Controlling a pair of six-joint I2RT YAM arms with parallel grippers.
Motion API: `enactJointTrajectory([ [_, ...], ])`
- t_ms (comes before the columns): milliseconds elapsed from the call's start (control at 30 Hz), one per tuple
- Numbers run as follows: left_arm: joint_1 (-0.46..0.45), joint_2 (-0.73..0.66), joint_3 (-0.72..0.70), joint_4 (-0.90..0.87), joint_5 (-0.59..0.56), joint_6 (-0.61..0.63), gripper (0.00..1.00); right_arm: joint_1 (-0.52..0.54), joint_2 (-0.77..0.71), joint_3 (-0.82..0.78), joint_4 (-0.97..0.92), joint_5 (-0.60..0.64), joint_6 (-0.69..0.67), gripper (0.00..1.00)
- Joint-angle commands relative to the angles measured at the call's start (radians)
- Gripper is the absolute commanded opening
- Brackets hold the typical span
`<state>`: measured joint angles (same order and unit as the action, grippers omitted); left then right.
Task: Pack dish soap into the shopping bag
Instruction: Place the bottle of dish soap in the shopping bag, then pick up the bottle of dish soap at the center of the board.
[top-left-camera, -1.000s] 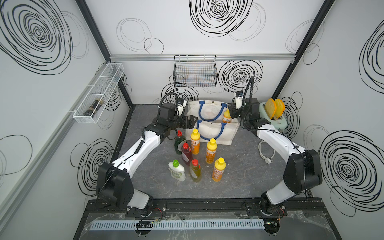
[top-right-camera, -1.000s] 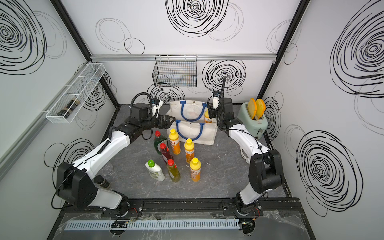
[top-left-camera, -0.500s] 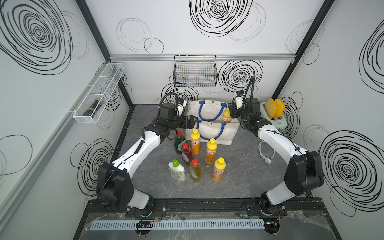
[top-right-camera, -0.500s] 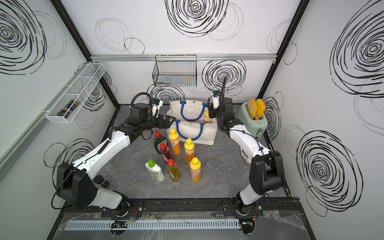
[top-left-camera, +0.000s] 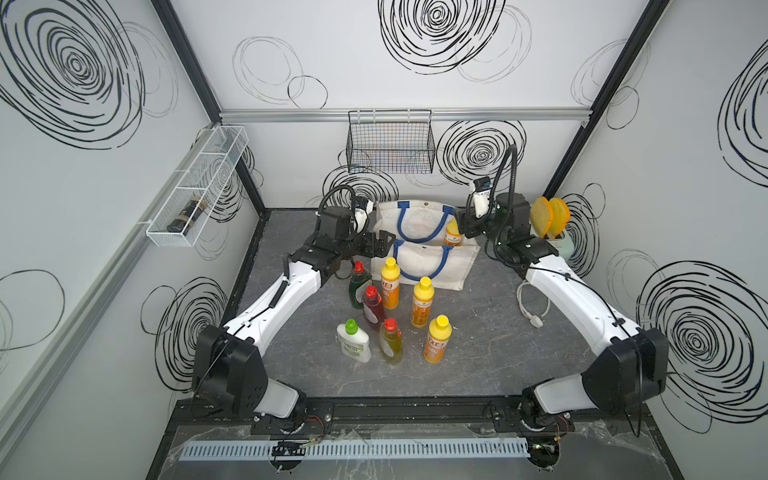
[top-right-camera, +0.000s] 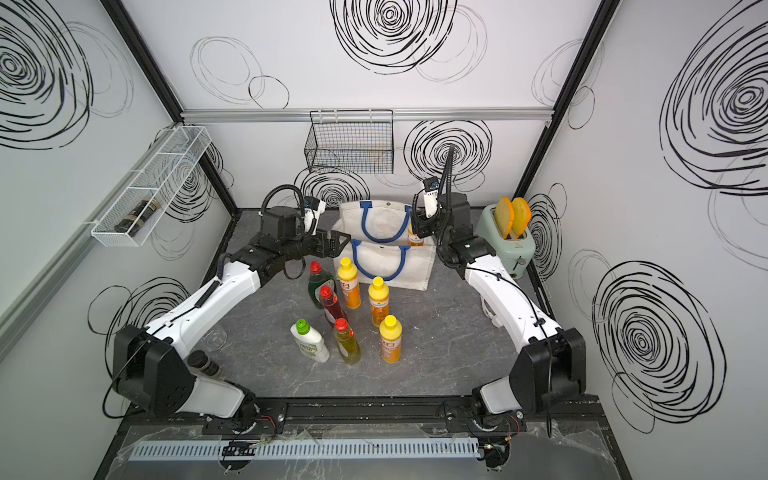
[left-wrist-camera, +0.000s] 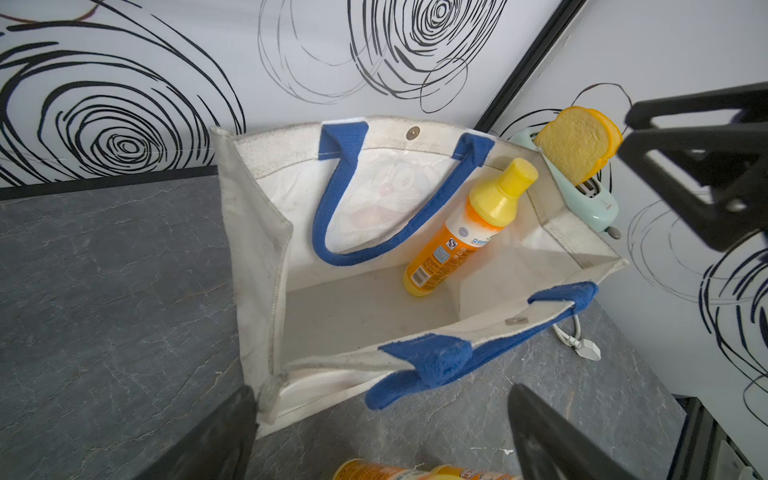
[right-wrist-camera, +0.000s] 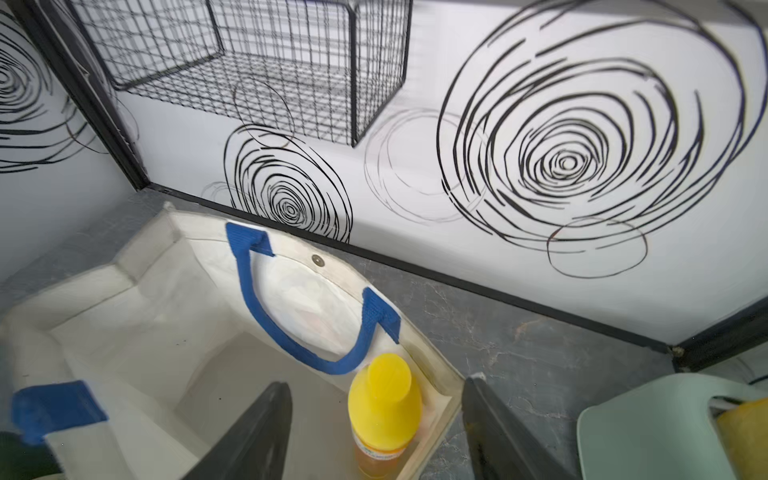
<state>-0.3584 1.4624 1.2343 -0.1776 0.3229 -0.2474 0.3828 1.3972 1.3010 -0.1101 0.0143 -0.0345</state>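
Observation:
The off-white shopping bag (top-left-camera: 432, 266) (top-right-camera: 390, 270) stands open at the back. One orange dish soap bottle (left-wrist-camera: 457, 241) (right-wrist-camera: 384, 411) leans in its right end. My right gripper (right-wrist-camera: 376, 382) (top-left-camera: 463, 226) hangs open over that bottle, both fingers clear of it. My left gripper (left-wrist-camera: 380, 390) (top-left-camera: 384, 245) is open and empty at the bag's front left corner. On the table in front stand three orange bottles (top-left-camera: 422, 301), a dark green one (top-left-camera: 357, 284), a red one (top-left-camera: 372, 307), a yellow-green one (top-left-camera: 390, 340) and a white one (top-left-camera: 353, 343).
A mint toaster with bread slices (top-left-camera: 557, 232) stands right of the bag, with a white cable (top-left-camera: 530, 307) on the floor beside it. A black wire basket (top-left-camera: 390, 143) hangs on the back wall. A white wire shelf (top-left-camera: 199, 187) is on the left wall.
My right gripper's jaws have spread away from the orange bottle, which stays in the bag. The left arm has not moved.

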Motion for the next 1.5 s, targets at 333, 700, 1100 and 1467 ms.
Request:
enactJointTrajectory([
  [333,-0.120,-0.032,0.081,-0.068,-0.049,0.064,0.96,0.176,-0.243,-0.066,-0.187,0.025,-0.007,0.95],
  [700,-0.025,-0.006,0.192,-0.071,-0.074,0.068,0.96,0.246,-0.372,-0.152,-0.230,-0.075,-0.023,0.97],
  [1100,0.030,-0.037,0.030,0.036,0.044,-0.013,0.96,0.452,-0.522,-0.405,-0.115,-0.079,-0.009,0.98],
  [1467,-0.008,-0.070,0.016,0.020,-0.055,0.030,0.96,0.616,-0.562,-0.520,-0.056,0.017,0.015,0.99],
])
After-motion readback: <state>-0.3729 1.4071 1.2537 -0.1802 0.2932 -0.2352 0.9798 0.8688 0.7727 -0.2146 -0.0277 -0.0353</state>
